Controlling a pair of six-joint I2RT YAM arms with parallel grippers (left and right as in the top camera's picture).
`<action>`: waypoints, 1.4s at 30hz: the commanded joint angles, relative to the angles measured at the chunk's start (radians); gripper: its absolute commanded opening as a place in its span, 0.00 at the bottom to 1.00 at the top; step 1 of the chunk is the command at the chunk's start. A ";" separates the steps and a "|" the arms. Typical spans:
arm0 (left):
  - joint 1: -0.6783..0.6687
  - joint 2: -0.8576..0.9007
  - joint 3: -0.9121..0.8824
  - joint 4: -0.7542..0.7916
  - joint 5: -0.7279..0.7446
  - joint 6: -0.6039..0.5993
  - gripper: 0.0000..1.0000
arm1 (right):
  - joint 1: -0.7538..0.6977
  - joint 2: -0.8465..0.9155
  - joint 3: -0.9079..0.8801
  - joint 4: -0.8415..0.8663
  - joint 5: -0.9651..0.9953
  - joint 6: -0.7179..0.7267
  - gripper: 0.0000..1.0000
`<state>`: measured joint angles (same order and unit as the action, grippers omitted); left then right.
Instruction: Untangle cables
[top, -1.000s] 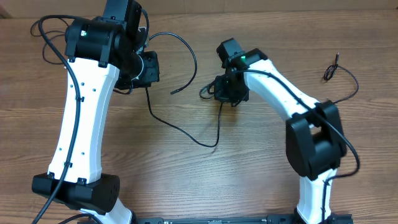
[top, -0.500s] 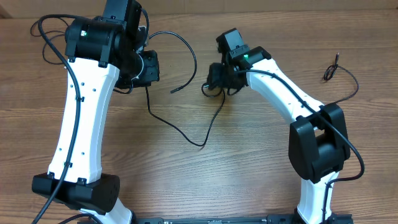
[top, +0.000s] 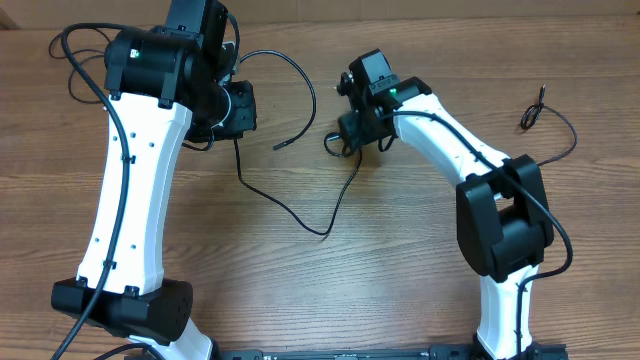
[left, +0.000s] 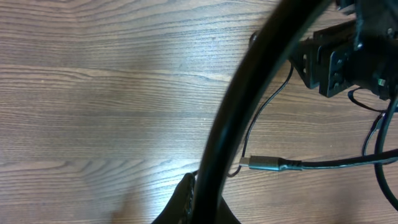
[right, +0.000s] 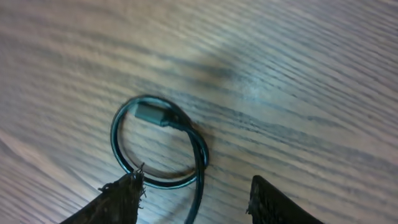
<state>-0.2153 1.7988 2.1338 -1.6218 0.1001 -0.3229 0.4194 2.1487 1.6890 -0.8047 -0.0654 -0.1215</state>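
Cable loop (right: 153, 114), parted right tool (right: 194, 182) above, possibly touching

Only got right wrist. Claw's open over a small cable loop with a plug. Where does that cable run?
Observer: Overhead, the looped cable appears to leave the right claw, dip in a V, then climb to the left claw.
Operator: Left holding it?
Observer: Left claw is shut, but the grip itself is hidden.
Operator: Other cables?
Observer: A second cable lies at the far right, apart from both claws.
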 joint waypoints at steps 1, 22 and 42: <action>0.006 0.001 -0.003 0.008 -0.007 -0.014 0.05 | 0.000 0.021 0.012 0.003 -0.096 -0.222 0.56; 0.006 0.001 -0.003 0.008 -0.007 -0.014 0.05 | 0.002 0.113 0.012 0.109 -0.104 -0.246 0.49; 0.006 0.005 -0.003 0.030 -0.007 -0.014 0.10 | 0.002 0.072 0.014 0.092 -0.156 -0.135 0.04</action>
<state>-0.2153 1.7988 2.1338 -1.5978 0.1005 -0.3229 0.4198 2.2559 1.6890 -0.7044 -0.1806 -0.2844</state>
